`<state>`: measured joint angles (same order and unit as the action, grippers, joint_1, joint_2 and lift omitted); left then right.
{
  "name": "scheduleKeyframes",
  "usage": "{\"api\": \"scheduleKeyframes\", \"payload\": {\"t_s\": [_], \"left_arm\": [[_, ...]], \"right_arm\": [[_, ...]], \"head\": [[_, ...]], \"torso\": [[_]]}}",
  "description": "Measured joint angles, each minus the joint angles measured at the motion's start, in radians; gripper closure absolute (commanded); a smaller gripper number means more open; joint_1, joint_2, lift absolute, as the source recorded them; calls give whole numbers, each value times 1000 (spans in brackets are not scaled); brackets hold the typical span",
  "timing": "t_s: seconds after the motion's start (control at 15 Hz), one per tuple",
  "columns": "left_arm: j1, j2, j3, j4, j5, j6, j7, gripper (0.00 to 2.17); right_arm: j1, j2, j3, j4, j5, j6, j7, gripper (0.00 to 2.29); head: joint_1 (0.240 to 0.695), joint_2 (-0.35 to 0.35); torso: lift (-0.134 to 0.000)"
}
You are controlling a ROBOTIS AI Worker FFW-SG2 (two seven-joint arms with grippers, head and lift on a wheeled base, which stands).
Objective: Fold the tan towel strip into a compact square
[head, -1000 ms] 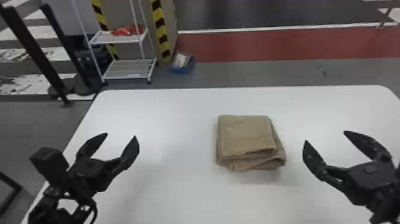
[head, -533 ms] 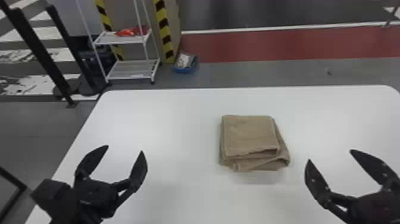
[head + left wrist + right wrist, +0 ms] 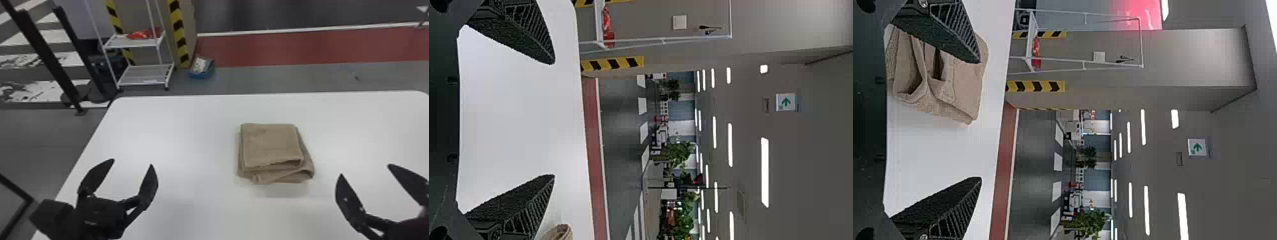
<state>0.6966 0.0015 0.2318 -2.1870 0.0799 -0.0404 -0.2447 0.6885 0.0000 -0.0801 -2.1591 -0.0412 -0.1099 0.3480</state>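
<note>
The tan towel (image 3: 271, 146) lies folded in a thick, roughly square stack on the white table, its near right layers sticking out skewed from under the top. My left gripper (image 3: 132, 162) is open over the table, well left of the towel. Open too, my right gripper (image 3: 365, 169) is to the towel's near right, apart from it. In the left wrist view, my left gripper (image 3: 554, 119) has nothing between its fingers, and a bit of towel (image 3: 560, 232) shows. In the right wrist view, my right gripper (image 3: 980, 120) has one finger partly in front of the towel (image 3: 960, 92).
The white table (image 3: 191, 127) extends around the towel, with its far edge beyond it. Past the table stand a white shelf rack (image 3: 143, 74) and a blue bin (image 3: 202, 71) on the floor, with black posts to the left.
Both grippers have moved down toward the near edge of the head view, staying open. The towel keeps its shape and place on the table, while the head view has shifted slightly.
</note>
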Motion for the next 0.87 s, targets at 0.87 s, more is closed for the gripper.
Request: {"api": "scheduleKeyframes", "payload": {"t_s": [0.87], "left_arm": [[23,0,0,-40,1,16,-2,66]], "right_arm": [[6,0,-2,-1,-17,-1,-1,36]], "head": [[695,140]], "torso": [[-128]]}}
